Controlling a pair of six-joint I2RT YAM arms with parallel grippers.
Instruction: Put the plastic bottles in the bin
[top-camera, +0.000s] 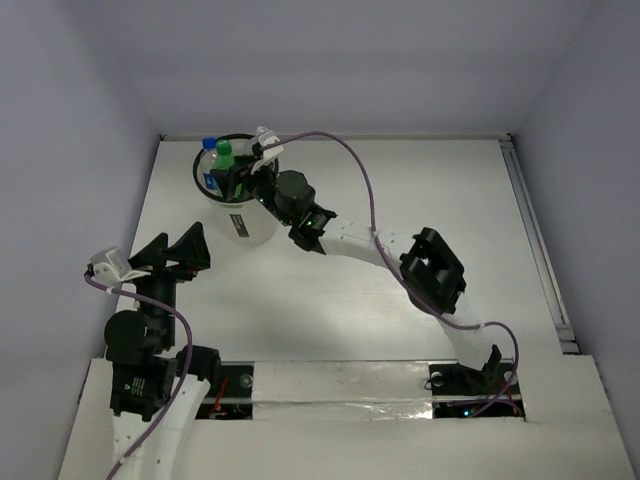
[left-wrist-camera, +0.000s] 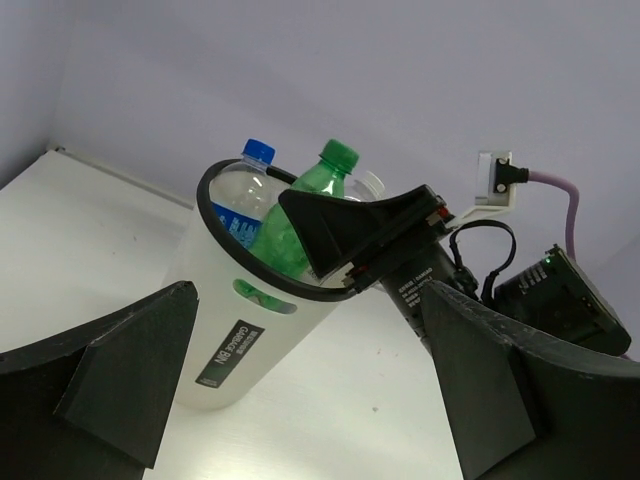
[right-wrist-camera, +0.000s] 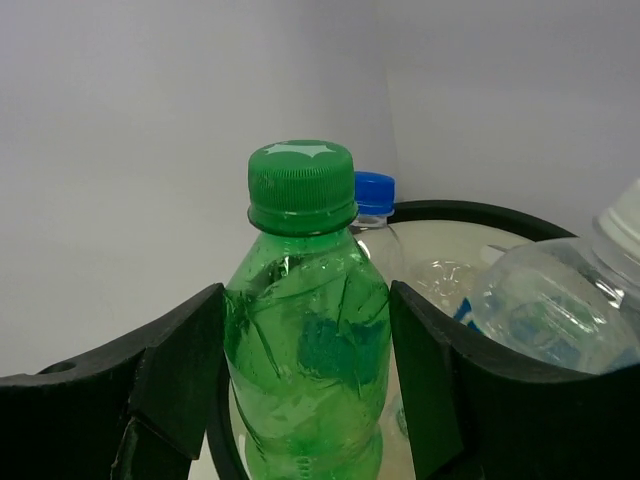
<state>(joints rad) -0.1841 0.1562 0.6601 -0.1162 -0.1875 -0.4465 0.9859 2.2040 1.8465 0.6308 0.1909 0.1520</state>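
Your right jaws are closed down to the width of the green bottle (right-wrist-camera: 305, 330), with one black finger pressed against each flank just below the shoulder. The right arm (top-camera: 380, 250) reaches diagonally across the counter (top-camera: 400, 180) to bring them over the bin (top-camera: 245, 225).

The green bottle sits squarely between those jaws. It stands upright, long axis vertical and green cap on top, with the cap and neck above the fingers. Its lower body is inside the bin's black ring rim (right-wrist-camera: 470, 212); you cannot tell from any view whether its base rests on anything.

Just behind it, a clear bottle with a blue cap (left-wrist-camera: 245, 185) stands in the bin, roughly upright, its cap poking above the rim. On the right of the right wrist view a third clear bottle (right-wrist-camera: 560, 310) leans with its pale cap up and to the right.

Your left jaws are spread wide and hold nothing. They hang over the counter near the left arm (top-camera: 150, 330), well short of the bin and aimed towards its white wall and black label (left-wrist-camera: 228, 348).
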